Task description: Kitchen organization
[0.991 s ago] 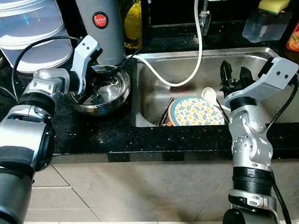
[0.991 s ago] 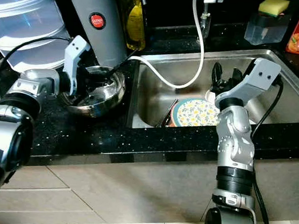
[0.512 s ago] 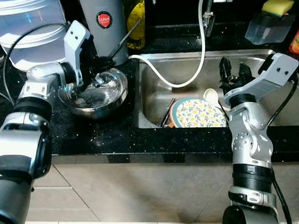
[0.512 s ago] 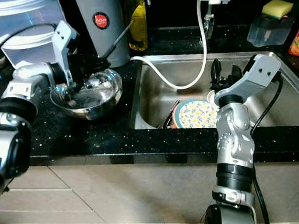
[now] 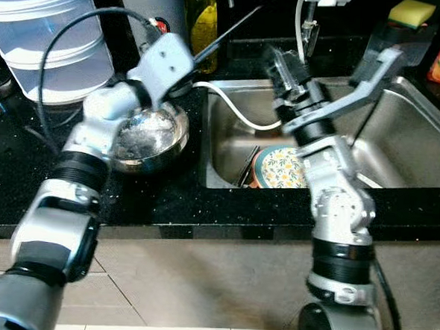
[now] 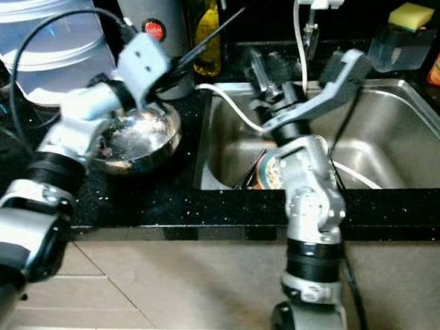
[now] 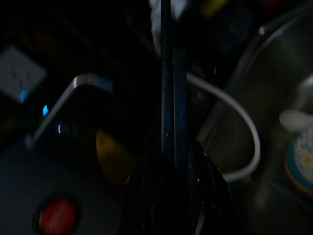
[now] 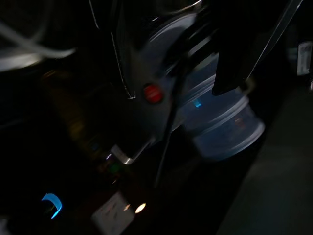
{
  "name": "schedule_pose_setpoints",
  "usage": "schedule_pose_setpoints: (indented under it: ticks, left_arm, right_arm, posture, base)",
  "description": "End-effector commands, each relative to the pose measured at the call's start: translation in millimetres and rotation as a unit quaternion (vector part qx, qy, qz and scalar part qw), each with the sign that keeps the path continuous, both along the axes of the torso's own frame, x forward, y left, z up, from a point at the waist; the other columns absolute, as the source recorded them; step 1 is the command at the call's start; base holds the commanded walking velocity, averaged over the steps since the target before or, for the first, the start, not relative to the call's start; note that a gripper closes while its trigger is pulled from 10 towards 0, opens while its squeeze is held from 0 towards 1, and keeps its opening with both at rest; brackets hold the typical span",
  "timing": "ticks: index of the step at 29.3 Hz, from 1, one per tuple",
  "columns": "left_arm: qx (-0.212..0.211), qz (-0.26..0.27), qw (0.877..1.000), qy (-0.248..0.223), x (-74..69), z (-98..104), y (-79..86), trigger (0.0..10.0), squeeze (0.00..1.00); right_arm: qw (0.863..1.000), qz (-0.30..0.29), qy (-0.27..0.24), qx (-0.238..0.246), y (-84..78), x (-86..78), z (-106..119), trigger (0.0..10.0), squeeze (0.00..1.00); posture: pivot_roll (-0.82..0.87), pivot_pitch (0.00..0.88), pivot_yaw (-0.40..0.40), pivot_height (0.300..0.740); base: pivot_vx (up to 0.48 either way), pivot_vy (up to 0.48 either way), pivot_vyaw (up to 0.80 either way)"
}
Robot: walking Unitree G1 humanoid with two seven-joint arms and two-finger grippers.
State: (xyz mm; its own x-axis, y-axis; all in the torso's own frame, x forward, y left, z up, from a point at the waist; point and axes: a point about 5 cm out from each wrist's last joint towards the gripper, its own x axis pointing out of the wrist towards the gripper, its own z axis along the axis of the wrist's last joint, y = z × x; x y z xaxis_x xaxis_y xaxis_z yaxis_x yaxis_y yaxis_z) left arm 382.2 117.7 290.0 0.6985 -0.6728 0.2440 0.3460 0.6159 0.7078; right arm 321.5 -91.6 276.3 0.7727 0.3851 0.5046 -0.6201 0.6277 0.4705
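Note:
My left gripper (image 5: pixel 199 55) is raised above the counter between the steel bowl (image 5: pixel 143 134) and the sink (image 5: pixel 423 140). It is shut on a thin dark utensil (image 5: pixel 232 32) that points up and to the right; the left wrist view shows the fingers (image 7: pixel 175 107) pressed together on it. The bowl sits on the black counter beside the sink, wet inside. My right gripper (image 5: pixel 286 64) is open above the sink's back left corner, close to the utensil's tip and apart from it. A floral plate (image 5: pixel 279 169) leans in the sink behind my right arm.
A grey thermos (image 6: pixel 144 3) and a yellow oil bottle (image 5: pixel 203 18) stand behind the bowl. Stacked clear containers (image 5: pixel 48 35) fill the back left. A white hose (image 5: pixel 238 110) loops from the tap into the sink. A soap dispenser with a sponge (image 5: pixel 407 31) is at the back right.
My left gripper has lifted out of the bowl with the utensil and swung right toward the sink. My right arm has swung left and up to meet it.

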Motion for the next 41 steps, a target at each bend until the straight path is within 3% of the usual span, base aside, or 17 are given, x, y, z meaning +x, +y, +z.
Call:
schedule_pose_setpoints:
  ticks: [1,2,3,8,9,11,12,18,19,23,25,29,38,39,40,41]
  left_arm:
    - [-0.004,0.000,1.000,-0.026,-2.4,4,-6.4,10.0,0.00]
    - [-0.004,0.000,1.000,-0.026,-2.4,4,-6.4,10.0,0.00]
    - [-0.020,-0.021,0.998,-0.051,-7.1,13,-19.4,10.0,0.00]
    - [-0.012,-0.055,0.997,-0.053,-13.2,10,-34.1,10.0,0.00]
    - [-0.009,-0.058,0.997,-0.049,-13.9,6,-36.2,10.0,0.00]
    - [-0.008,-0.058,0.997,-0.046,-14.2,4,-37.2,10.0,0.00]
    - [-0.012,-0.061,0.997,-0.040,-14.3,1,-38.1,10.0,0.00]
    - [-0.044,-0.073,0.996,-0.007,-13.7,-8,-42.4,10.0,0.00]
    - [-0.055,-0.071,0.996,0.002,-12.5,-10,-43.4,10.0,0.00]
    - [-0.070,-0.061,0.996,0.010,-8.9,-10,-42.7,10.0,0.00]
    - [-0.066,-0.067,0.995,0.018,-8.7,-11,-46.4,10.0,0.00]
    - [-0.044,-0.096,0.993,0.050,-12.1,-24,-57.8,10.0,0.00]
    - [-0.042,-0.097,0.993,0.056,-11.6,-26,-59.9,10.0,0.00]
    - [-0.039,-0.094,0.993,0.057,-11.1,-27,-59.2,10.0,0.00]
    - [-0.037,-0.092,0.993,0.057,-10.8,-27,-58.7,10.0,0.00]
    - [-0.036,-0.089,0.994,0.057,-10.2,-27,-58.1,10.0,0.00]
  right_arm:
    - [0.999,0.020,0.027,0.009,5.4,0.5,-8,10.0,0.00]
    - [0.999,0.020,0.027,0.009,5.4,0.5,-8,10.0,0.00]
    - [0.998,0.036,0.051,0.028,12.9,1.1,-16,10.0,0.00]
    - [0.996,0.025,0.071,0.051,11.9,4.8,-20,10.0,0.00]
    - [0.995,0.022,0.072,0.059,9.5,5.5,-19,10.0,0.17]
    - [0.995,0.021,0.072,0.064,8.0,5.9,-18,10.0,0.17]
    - [0.995,0.016,0.070,0.069,6.1,6.5,-16,10.0,1.00]
    - [0.996,0.016,0.051,0.069,3.5,5.8,-12,10.0,0.98]
    - [0.997,0.024,0.037,0.068,4.4,3.1,-8,10.0,0.00]
    - [0.997,0.039,0.014,0.068,6.9,-2.1,-1,10.0,0.00]
    - [0.998,0.040,0.001,0.045,11.0,-4.7,0,10.0,0.00]
    - [0.999,0.028,0.000,0.018,17.1,-2.6,-1,10.0,0.00]
    - [1.000,0.020,-0.002,-0.011,21.9,0.0,-2,10.0,0.00]
    - [1.000,0.017,-0.002,-0.012,21.8,0.1,-2,8.2,0.00]
    - [1.000,0.015,-0.003,-0.013,21.8,0.1,-2,8.2,0.00]
    - [1.000,0.009,-0.002,-0.016,21.1,0.8,-2,0.2,0.00]
  posture:
    - [0.01,0.000,0.089,0.740]
    - [0.01,0.000,0.089,0.740]
    - [0.00,0.000,0.092,0.740]
    - [0.00,0.000,0.097,0.740]
    - [0.00,0.000,0.098,0.740]
    - [0.00,0.000,0.098,0.740]
    - [0.00,0.000,0.098,0.740]
    - [0.00,0.000,0.096,0.740]
    - [0.00,0.000,0.096,0.740]
    - [0.00,0.000,0.096,0.740]
    - [-0.01,0.000,0.100,0.740]
    - [-0.01,0.000,0.102,0.740]
    - [-0.01,0.000,0.100,0.740]
    - [-0.01,0.000,0.100,0.740]
    - [-0.01,0.000,0.100,0.740]
    - [-0.01,0.000,0.099,0.740]
  base:
    - [0.000,0.000,0.00]
    - [0.000,0.000,0.00]
    - [0.000,0.000,0.00]
    - [0.000,0.000,0.00]
    - [0.000,0.000,0.00]
    - [0.000,0.000,0.00]
    - [0.000,0.000,0.00]
    - [0.000,0.000,0.00]
    - [0.000,0.000,0.00]
    - [0.000,0.000,0.00]
    - [0.000,0.000,0.00]
    - [0.000,0.000,0.00]
    - [0.000,0.000,0.00]
    - [0.000,0.000,0.00]
    - [0.000,0.000,0.00]
    - [0.000,0.000,0.00]
